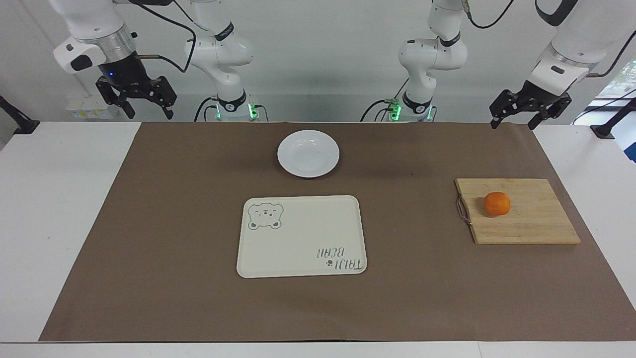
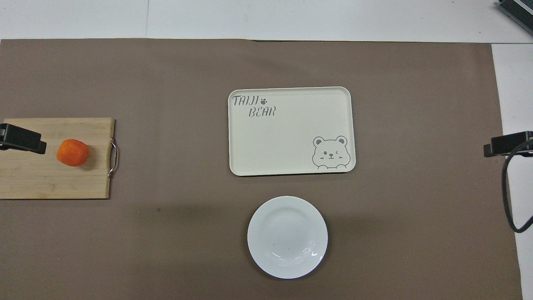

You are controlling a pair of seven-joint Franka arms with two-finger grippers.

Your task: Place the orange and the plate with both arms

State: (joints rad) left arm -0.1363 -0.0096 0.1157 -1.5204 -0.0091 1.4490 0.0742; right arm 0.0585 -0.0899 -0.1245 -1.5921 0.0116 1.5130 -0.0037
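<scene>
Pre-grasp stage, nothing picked up yet. Orange [image 1: 497,204] on cutting board [image 1: 536,228], 3 o'clock from tray [image 1: 301,235] in facing view. Plate [image 1: 308,153] at tray's 12 o'clock. Left gripper [image 1: 514,118] raised over mat edge, fingers spread wide, empty. Right gripper [image 1: 138,102] waiting, spread wide, empty. Next, likely: descend on orange, centre fingers, close gently.

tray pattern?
Plain cream tray with a grey winking bear drawing in one corner and "TAIJI BEAR" lettering; clearest in the overhead view.
</scene>
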